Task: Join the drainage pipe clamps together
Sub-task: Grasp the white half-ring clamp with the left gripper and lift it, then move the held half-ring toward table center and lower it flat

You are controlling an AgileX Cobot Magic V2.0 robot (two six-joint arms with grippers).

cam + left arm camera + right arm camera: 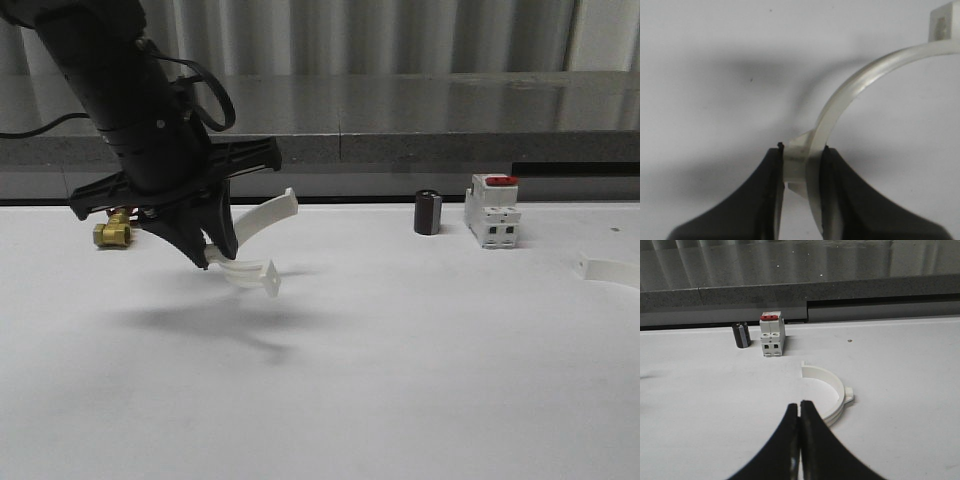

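My left gripper (pixel 208 252) is shut on one white half-ring clamp (pixel 258 222) and holds it just above the table at the left; the clamp's arc curves away from the fingers to an end tab (pixel 943 22), and my left gripper (pixel 802 152) pinches it by its outer lug. The second white half-ring clamp (pixel 832 390) lies flat on the table, just beyond my right gripper (pixel 800 404), which is shut with nothing between its fingers. Part of that clamp (pixel 612 271) shows at the right edge of the front view.
A white breaker with a red top (pixel 492 211) and a small dark cylinder (pixel 428 213) stand at the back right of the white table (pixel 400 380). A brass valve (pixel 112 233) lies behind the left arm. A grey ledge runs along the far edge.
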